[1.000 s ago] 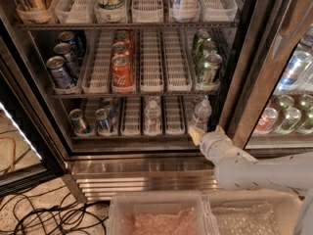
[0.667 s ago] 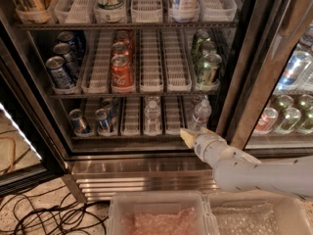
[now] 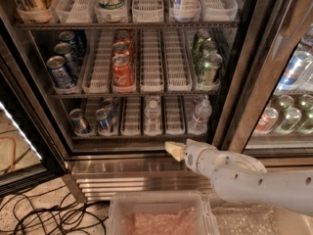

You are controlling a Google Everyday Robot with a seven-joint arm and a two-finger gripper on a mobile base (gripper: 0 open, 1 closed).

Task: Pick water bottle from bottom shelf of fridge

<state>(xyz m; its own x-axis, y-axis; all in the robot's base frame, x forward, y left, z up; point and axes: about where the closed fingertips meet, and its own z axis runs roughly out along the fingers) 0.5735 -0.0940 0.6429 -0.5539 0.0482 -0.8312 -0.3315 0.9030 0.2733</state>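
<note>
The fridge (image 3: 146,158) stands open before me, with its ribbed steel base below. On the bottom shelf (image 3: 166,131), in white lane trays, stand water bottles: some (image 3: 152,115) in the middle lane and some (image 3: 200,115) at the right. My gripper (image 3: 172,150), pale tipped on a white arm, is in front of the shelf's front edge, below and between the two lanes of bottles, pointing left. It touches no bottle and holds nothing that I can see.
Soda cans (image 3: 90,120) stand at the left of the bottom shelf. Blue, red and green cans stand in the rack above. A second fridge section (image 3: 288,111) with cans is at the right. A clear bin (image 3: 161,214) lies below; cables (image 3: 44,214) lie on the floor.
My gripper has moved left along the shelf's front edge, from under the right bottles toward the middle lane. The bottles and cans have not moved.
</note>
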